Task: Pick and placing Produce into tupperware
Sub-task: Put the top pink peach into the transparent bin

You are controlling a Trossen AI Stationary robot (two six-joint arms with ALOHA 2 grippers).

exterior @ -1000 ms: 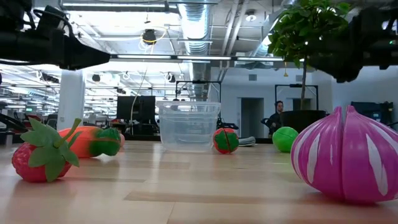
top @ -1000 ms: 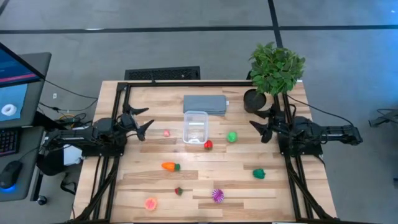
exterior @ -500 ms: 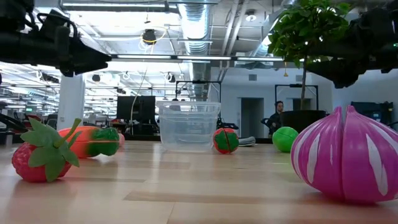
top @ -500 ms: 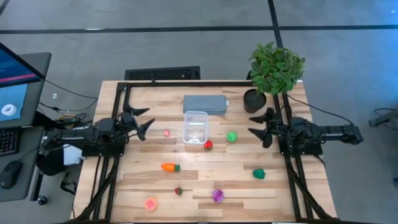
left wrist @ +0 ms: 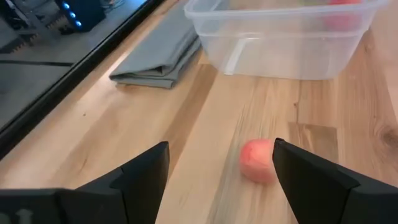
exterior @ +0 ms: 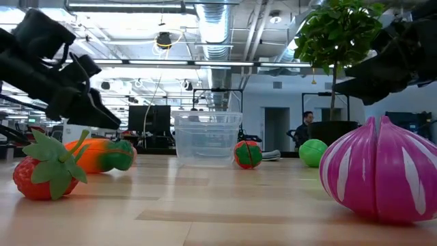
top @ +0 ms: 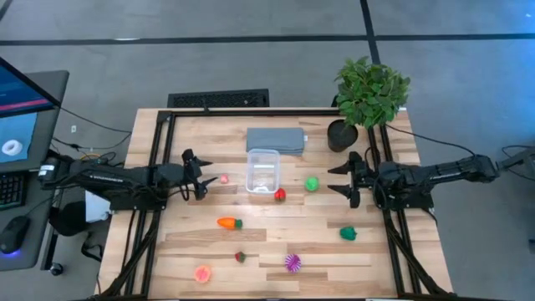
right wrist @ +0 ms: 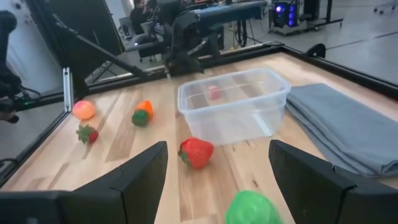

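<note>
Both arms have just reached inward: left gripper (top: 199,173) fingers wide, pink fruit (left wrist: 257,160) ahead of them; right gripper (top: 349,179) fingers wide, nearing green ball (top: 312,184). Tupperware (top: 262,170) empty.

A light wooden bench (top: 276,242) stands on a grey floor (top: 251,67) crossed by dark lines. A leafy potted plant (top: 370,92) sits at its far right corner, and a folded grey cloth (top: 276,140) lies near the far edge. To the left, a desk carries a lit monitor (top: 21,109). Across the bench, exposed ceiling ducts (exterior: 218,27), strip lights and a distant person (exterior: 304,126) show.
</note>
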